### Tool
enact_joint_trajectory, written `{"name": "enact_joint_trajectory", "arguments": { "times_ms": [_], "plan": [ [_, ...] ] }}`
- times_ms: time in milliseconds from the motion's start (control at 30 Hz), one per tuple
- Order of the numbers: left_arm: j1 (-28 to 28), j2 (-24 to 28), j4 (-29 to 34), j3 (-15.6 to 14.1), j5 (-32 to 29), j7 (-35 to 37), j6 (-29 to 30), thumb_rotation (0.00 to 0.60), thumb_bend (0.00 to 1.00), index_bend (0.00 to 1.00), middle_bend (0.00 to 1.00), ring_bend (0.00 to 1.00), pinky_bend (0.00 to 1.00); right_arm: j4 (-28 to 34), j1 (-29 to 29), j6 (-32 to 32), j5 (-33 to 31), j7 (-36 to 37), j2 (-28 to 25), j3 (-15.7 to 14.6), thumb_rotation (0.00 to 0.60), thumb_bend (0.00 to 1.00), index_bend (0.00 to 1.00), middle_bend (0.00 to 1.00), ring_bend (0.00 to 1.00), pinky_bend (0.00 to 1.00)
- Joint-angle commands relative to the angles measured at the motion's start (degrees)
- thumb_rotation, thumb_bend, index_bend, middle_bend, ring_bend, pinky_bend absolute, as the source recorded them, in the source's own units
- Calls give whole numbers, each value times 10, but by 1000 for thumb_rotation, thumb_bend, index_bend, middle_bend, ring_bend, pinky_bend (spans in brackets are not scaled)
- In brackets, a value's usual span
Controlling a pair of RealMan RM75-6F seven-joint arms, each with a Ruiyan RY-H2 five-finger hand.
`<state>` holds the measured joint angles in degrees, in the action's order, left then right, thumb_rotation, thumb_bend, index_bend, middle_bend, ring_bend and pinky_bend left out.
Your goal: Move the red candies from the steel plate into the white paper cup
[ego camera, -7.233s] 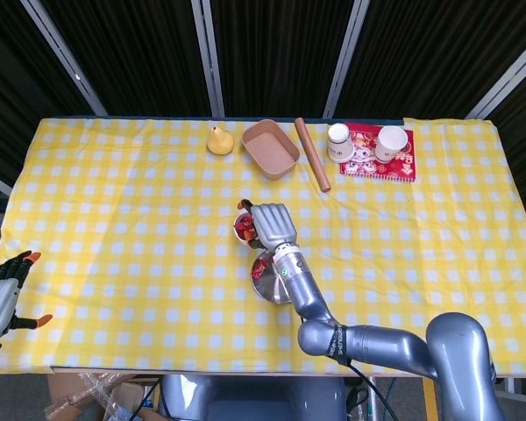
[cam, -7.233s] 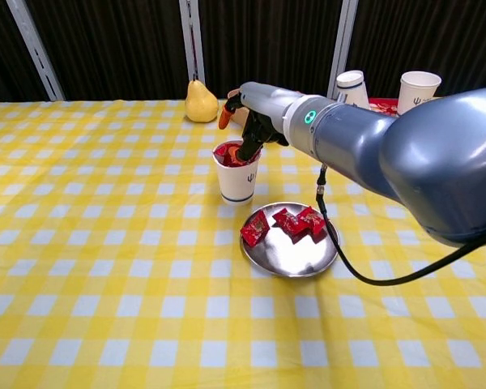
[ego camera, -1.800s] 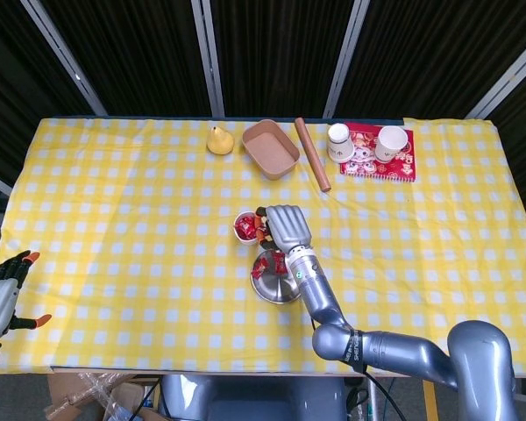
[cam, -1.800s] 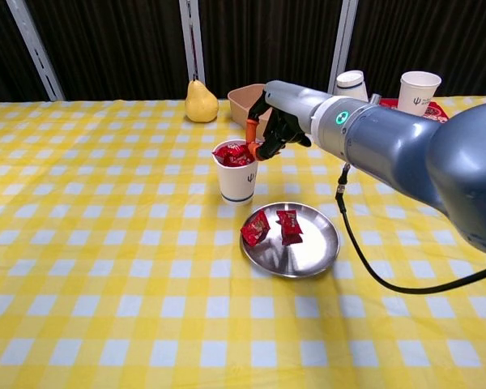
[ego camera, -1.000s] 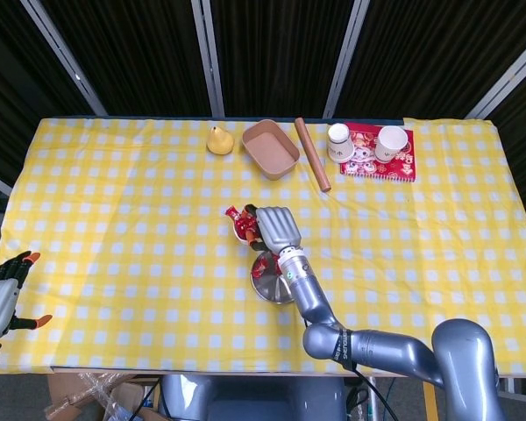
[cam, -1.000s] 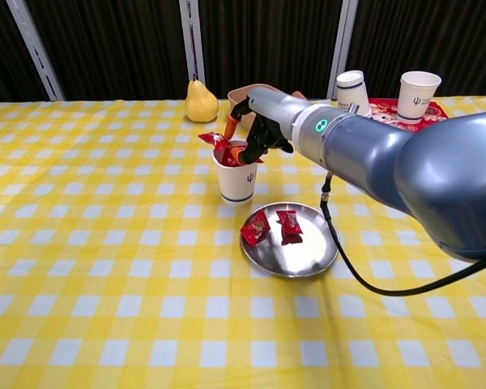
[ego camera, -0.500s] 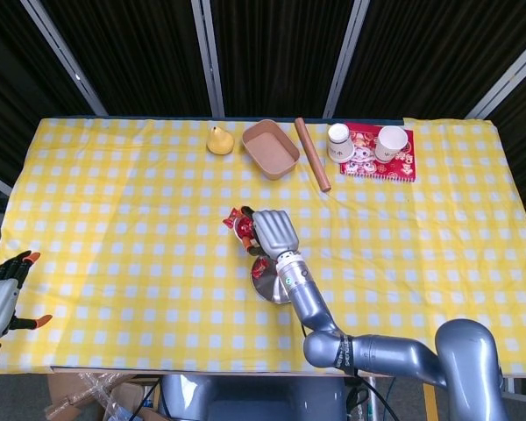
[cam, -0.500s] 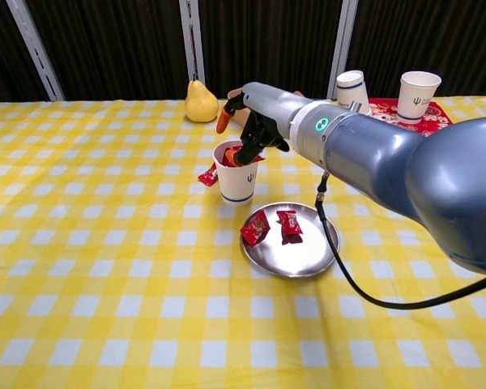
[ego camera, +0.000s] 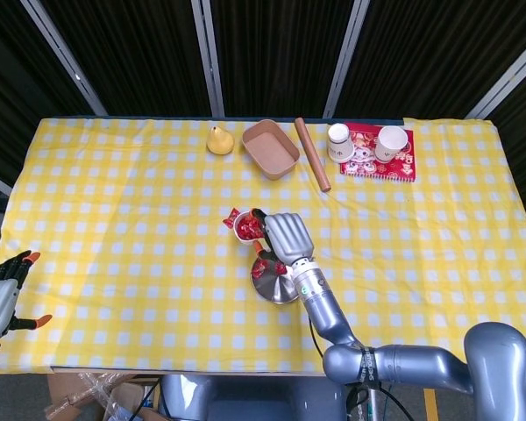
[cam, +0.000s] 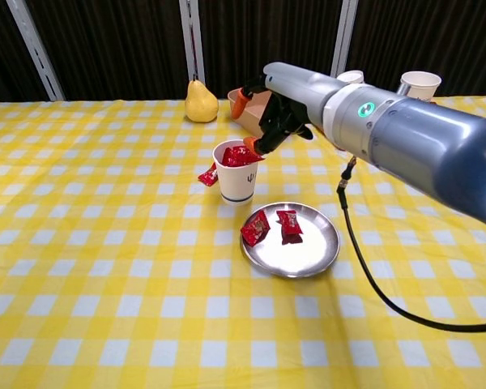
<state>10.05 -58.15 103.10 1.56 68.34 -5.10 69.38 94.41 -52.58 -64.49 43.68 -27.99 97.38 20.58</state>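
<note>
The white paper cup [cam: 235, 177] stands mid-table with several red candies heaped in it. One red candy [cam: 208, 174] lies on the cloth against the cup's left side, also seen in the head view as the fallen candy [ego camera: 231, 217]. The steel plate [cam: 308, 253] sits in front and to the right of the cup, with two red candies [cam: 255, 228] on its left half. My right hand [cam: 277, 113] hovers just above and right of the cup's rim, fingers apart, holding nothing. My left hand [ego camera: 0, 294] rests off the table's front left corner, fingers spread and empty.
Along the far edge stand a yellow pear [ego camera: 219, 140], a brown tray [ego camera: 270, 149], a wooden rolling pin [ego camera: 313, 153] and two white cups [ego camera: 391, 142] on a red mat. Yellow checked cloth covers the whole table.
A candy slid off the cup's left rim and dropped onto the cloth beside it. My right hand has since lifted and drawn back to the right of the cup.
</note>
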Motion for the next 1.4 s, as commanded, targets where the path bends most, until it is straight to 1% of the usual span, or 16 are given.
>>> {"name": "enact_joint_trajectory", "arguments": {
  "times_ms": [33, 200, 367, 533, 600, 700, 800, 1000, 1233, 1400],
  "plan": [
    [0, 0, 1, 0, 0, -1, 2, 600, 51, 0, 0, 0, 0, 26, 11, -10, 6, -8, -16, -11, 600, 462, 320, 866, 911, 828],
    [-1, -1, 1, 0, -1, -2, 3, 600, 51, 0, 0, 0, 0, 36, 2, -10, 5, -28, -17, -12, 600, 462, 321, 866, 911, 828],
    [0, 0, 1, 1, -2, 0, -1, 600, 52, 0, 0, 0, 0, 11, -31, 1, -9, -65, 0, -1, 600, 461, 321, 866, 911, 828],
    [3, 2, 0, 1, -5, 3, -8, 600, 52, 0, 0, 0, 0, -55, -80, 23, -48, -106, 40, 16, 600, 461, 321, 865, 911, 828],
    [4, 3, 0, 1, -9, 4, -13, 600, 54, 0, 0, 0, 0, -99, -104, 36, -65, -120, 66, 21, 600, 460, 321, 865, 911, 828],
    [6, 5, 1, 1, -10, 8, -18, 600, 55, 0, 0, 0, 0, -159, -128, 52, -83, -127, 102, 26, 600, 460, 314, 865, 911, 828],
    [7, 7, 1, 1, -13, 11, -23, 600, 54, 0, 0, 0, 0, -220, -149, 73, -97, -132, 136, 25, 600, 460, 287, 865, 913, 828],
    [11, 11, 0, 3, -22, 21, -34, 600, 54, 0, 0, 0, 0, -310, -173, 107, -103, -124, 183, 28, 600, 458, 283, 866, 915, 828],
    [12, 11, 0, 3, -23, 18, -35, 600, 54, 0, 0, 0, 0, -371, -192, 129, -99, -111, 215, 41, 600, 458, 283, 866, 915, 828],
    [12, 10, 0, 2, -24, 15, -34, 600, 55, 0, 0, 0, 0, -369, -194, 123, -83, -105, 216, 45, 600, 458, 278, 866, 915, 828]
  ]
}}
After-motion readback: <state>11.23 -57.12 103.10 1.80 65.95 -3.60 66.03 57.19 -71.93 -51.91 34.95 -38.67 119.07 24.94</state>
